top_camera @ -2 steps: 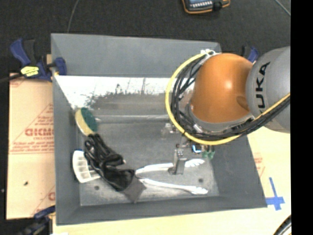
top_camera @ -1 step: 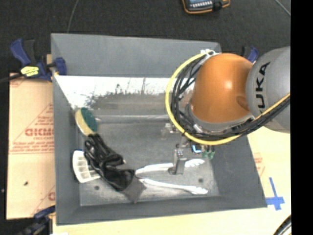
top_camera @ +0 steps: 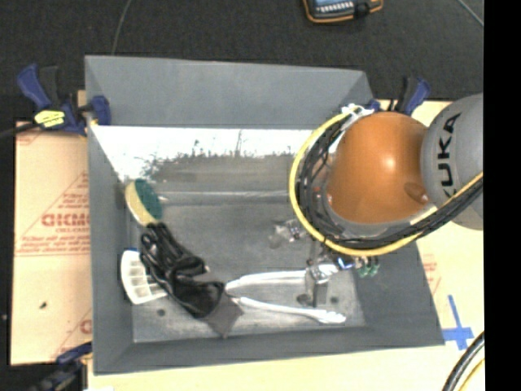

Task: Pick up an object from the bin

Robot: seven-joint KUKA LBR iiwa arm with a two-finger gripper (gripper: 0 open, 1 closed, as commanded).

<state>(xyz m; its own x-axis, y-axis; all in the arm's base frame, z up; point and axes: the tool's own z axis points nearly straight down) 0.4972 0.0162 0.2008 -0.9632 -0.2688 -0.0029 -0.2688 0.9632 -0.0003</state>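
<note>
My gripper (top_camera: 316, 282) hangs below the arm's orange cover at the bin's front right, low over the floor. It stands right over a long white two-armed plastic thing, like tongs (top_camera: 273, 296), that lies flat along the front of the bin. The gripper's lower end overlaps the right part of the tongs. A small shiny metal piece (top_camera: 285, 233) lies just left of the gripper, towards the middle of the bin.
A black tangled strap-like thing (top_camera: 175, 271) lies at the front left, with its end by the tongs' left tip. A white ribbed plastic piece (top_camera: 134, 278) sits beside it at the left wall. A yellow and green brush-like thing (top_camera: 143, 201) leans further back on the left.
</note>
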